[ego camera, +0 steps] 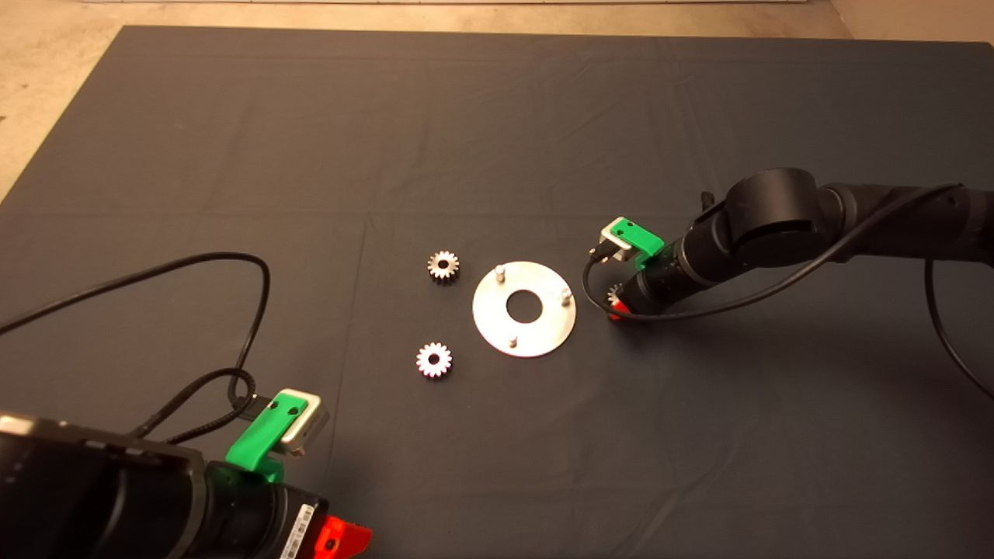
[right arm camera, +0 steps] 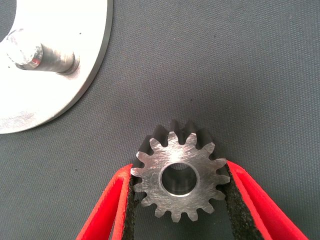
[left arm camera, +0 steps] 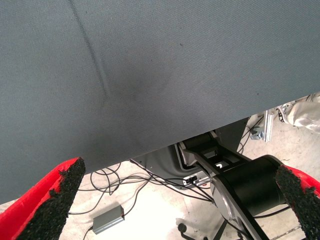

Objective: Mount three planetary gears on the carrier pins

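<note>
The shiny round carrier disc (ego camera: pixel 543 341) lies mid-mat with three upright pins (ego camera: pixel 501 273), (ego camera: pixel 566 295), (ego camera: pixel 512 340), all bare. Two planetary gears lie flat to its left, one farther back (ego camera: pixel 443 266) and one nearer (ego camera: pixel 434 359). My right gripper (ego camera: pixel 617 304) sits low on the mat just right of the disc, shut on the third gear (right arm camera: pixel 179 176), which lies flat between the black pads (right arm camera: pixel 131 200). The disc edge (right arm camera: pixel 95 75) and its nearest pin (right arm camera: pixel 47 57) show close by. My left gripper (ego camera: pixel 342 537) is parked at the lower left, open and empty (left arm camera: pixel 175 200).
Black cables loop across the mat at left (ego camera: pixel 256 310) and beside the right arm (ego camera: pixel 776 291). The left wrist view looks past the mat's edge (left arm camera: pixel 150 150) at the floor with a stand and wires.
</note>
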Tool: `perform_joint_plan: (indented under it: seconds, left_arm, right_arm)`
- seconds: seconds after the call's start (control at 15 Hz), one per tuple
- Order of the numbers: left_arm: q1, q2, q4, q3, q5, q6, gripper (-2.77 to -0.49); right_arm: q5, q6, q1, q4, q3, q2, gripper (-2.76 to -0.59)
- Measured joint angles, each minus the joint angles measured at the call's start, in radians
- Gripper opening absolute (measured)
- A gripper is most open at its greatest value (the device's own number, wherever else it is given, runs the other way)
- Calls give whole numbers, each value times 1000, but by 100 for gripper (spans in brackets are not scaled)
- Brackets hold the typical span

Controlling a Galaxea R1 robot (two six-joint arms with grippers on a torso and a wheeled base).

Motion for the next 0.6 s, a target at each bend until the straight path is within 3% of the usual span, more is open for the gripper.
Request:
perform_joint_plan:
  seconds: [0.33,0.6]
  left_arm:
    - [0,1,0,0,0,-4,-50]
    - [-17,3,0,0,-6,-4,-50]
  right_arm:
    - [-1,-17,0,0,5,0,-236]
    - [0,-18,-2,0,20,3,-240]
